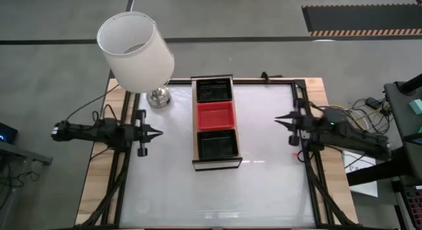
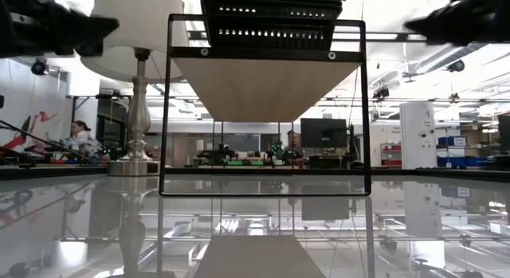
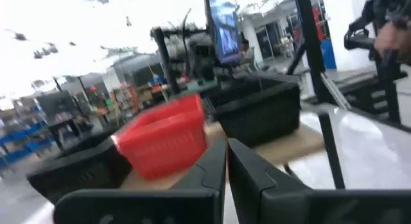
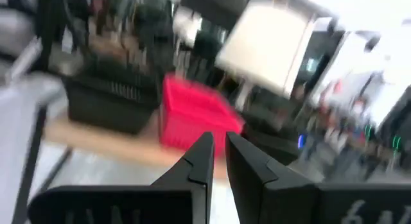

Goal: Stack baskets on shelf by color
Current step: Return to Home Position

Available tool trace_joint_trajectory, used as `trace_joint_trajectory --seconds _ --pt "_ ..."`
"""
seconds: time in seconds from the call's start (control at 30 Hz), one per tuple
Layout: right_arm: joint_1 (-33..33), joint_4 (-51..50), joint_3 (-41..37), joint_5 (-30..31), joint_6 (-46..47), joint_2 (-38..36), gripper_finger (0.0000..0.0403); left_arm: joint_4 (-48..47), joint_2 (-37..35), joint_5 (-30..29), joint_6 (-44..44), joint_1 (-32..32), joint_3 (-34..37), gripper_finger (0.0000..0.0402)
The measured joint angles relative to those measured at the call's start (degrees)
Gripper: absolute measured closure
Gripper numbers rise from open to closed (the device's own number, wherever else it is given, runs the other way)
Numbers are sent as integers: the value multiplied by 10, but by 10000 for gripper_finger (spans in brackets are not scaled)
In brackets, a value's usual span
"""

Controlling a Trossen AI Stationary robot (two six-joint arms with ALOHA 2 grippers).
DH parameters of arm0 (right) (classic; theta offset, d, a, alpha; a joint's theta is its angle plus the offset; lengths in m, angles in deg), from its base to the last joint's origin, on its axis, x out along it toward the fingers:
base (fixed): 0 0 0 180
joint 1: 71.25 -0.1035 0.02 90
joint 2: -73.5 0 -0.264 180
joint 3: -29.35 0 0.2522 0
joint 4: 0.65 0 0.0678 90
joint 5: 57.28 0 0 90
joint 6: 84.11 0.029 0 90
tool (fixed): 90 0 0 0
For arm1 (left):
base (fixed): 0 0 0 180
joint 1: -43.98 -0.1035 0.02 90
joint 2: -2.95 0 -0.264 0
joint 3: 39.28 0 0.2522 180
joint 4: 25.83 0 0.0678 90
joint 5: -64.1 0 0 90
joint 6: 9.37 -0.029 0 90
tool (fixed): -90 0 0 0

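Observation:
A long light-wood shelf (image 1: 195,143) with a dark frame stands mid-table. On it sit a black basket (image 1: 214,91) at the far end, a red basket (image 1: 216,115) in the middle and a black basket (image 1: 218,145) at the near end, each resting on its base. My left gripper (image 1: 160,133) hovers left of the shelf, shut and holding nothing. My right gripper (image 1: 277,118) hovers right of it, also shut and holding nothing. Both wrist views look at the red basket (image 3: 164,139) (image 4: 196,116) past shut fingers.
A white-shaded table lamp (image 1: 136,51) on a metal base (image 1: 159,97) stands at the far left, close to the shelf's far end. Black frame rails (image 1: 308,165) run along the white tabletop's sides. Open tabletop lies on either side of the shelf and toward the near edge.

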Motion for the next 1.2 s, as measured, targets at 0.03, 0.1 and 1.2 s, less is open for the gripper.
trace_joint_trajectory --seconds 0.03,0.1,1.2 --pt "0 2 -6 -7 0 -19 369 5 3 0 9 0 8 401" --pt "0 14 -17 -25 2 -41 369 49 7 0 25 0 20 401" --pt "0 167 -144 -92 326 4 369 137 44 -5 30 0 37 401"
